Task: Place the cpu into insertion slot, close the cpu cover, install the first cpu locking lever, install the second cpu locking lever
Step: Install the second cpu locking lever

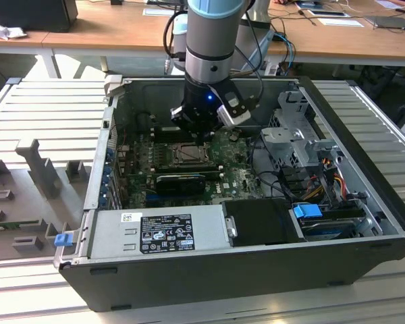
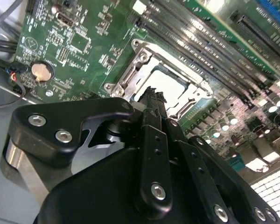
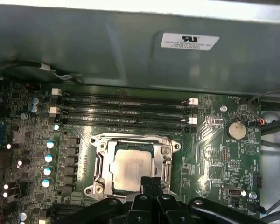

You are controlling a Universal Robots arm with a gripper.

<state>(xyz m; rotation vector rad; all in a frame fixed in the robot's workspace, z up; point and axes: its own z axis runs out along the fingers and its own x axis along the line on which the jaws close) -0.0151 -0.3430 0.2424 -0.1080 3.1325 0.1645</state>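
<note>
In the first wrist view the cpu, a pale grey square chip, sits in its socket on the green motherboard. The cpu cover, a silvery metal frame, lies flat around it with the chip showing through its window. My gripper is at the socket's near edge, its black fingers shut together with nothing between them. In the second wrist view the gripper hangs just over the cover, beside the cpu. In the exterior view the gripper hangs inside the open computer case, just above the socket.
Memory slots run along the socket's far side, and a coin battery sits on the board. A long black card, a grey power supply, a drive cage and coloured cables crowd the case around the arm.
</note>
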